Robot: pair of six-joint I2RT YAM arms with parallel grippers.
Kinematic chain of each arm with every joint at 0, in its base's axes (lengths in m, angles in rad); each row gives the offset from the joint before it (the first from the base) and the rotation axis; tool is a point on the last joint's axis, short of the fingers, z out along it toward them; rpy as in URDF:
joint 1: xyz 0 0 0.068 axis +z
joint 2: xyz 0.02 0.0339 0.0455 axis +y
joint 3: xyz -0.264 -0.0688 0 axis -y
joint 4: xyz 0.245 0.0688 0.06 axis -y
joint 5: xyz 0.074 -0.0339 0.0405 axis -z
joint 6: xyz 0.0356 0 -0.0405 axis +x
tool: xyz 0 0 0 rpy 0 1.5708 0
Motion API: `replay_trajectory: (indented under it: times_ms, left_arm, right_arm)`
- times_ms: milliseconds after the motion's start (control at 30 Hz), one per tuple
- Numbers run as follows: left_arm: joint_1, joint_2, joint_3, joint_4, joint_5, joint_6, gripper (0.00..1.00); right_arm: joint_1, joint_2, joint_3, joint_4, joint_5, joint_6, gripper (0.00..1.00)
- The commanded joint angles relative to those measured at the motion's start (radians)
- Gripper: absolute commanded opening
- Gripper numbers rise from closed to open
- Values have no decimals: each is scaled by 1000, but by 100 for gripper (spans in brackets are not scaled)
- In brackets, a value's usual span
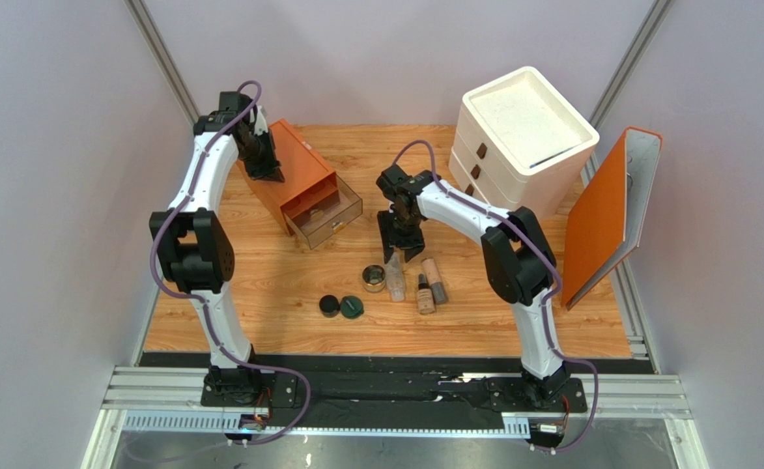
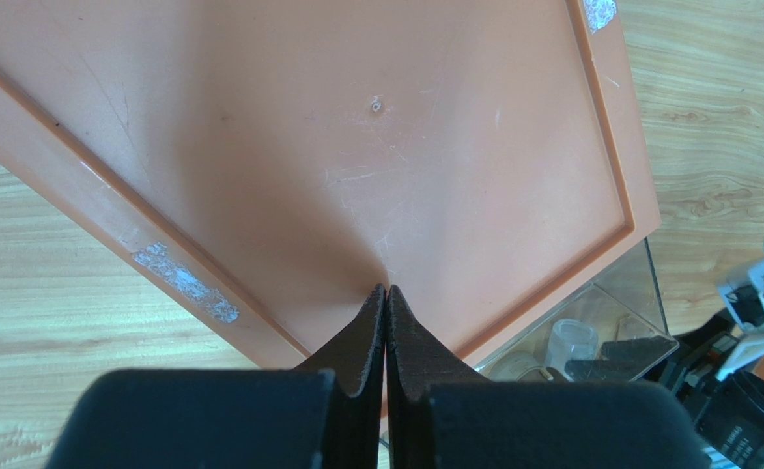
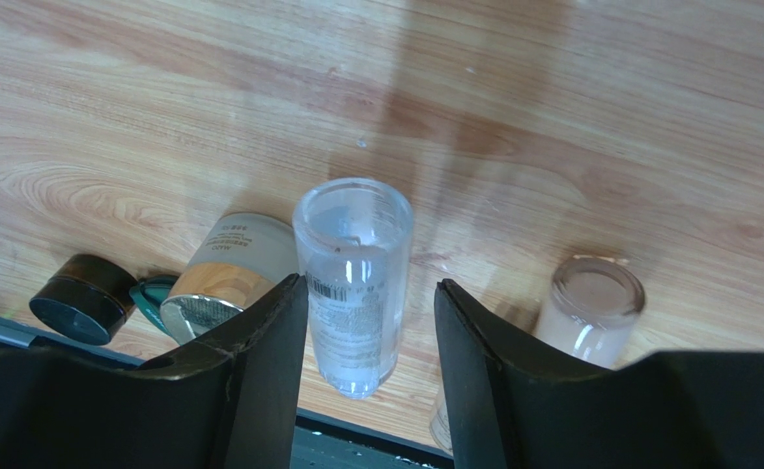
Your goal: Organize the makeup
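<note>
Three little bottles (image 1: 425, 294), one round jar (image 1: 373, 278), two flat compacts (image 1: 329, 306).

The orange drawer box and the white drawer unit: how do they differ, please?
The orange drawer box has its clear drawer pulled out; the white drawer unit's drawers are shut. The shut left pincer is over the orange drawer box, none at the white drawer unit. Both stand on the table.

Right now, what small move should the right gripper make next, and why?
Probably close the right gripper on the clear bottle: the bottle lies on its side between its open fingers, with a gap on one side, and the drawer of the orange box is pulled out to receive it.
</note>
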Motion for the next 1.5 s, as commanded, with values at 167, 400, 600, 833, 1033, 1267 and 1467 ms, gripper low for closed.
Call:
replay_trajectory:
  times_ms: [167,400,600,833,1033,1267,1467]
  left_arm:
    - [7,55,14,-82,-41,39,0]
    - [6,56,24,-88,-35,36,0]
    - [7,47,11,-81,-31,30,0]
    - [7,44,11,-79,-32,31,0]
    - [6,41,11,-79,-40,30,0]
    - [6,42,6,-74,-38,28,0]
    - [7,42,9,-74,-43,28,0]
  right_arm:
    - [9,112,26,-10,18,-16,49]
    - [6,38,61,-33,118,-24,0]
    - [-9,-49,174,-38,100,-28,0]
    - [-23,-84,333,93,-124,101,0]
    - [-23,-103,268,486,-255,362,0]
    - [-1,106,545,500,-279,424,0]
    - [31,167,572,459,-233,438,0]
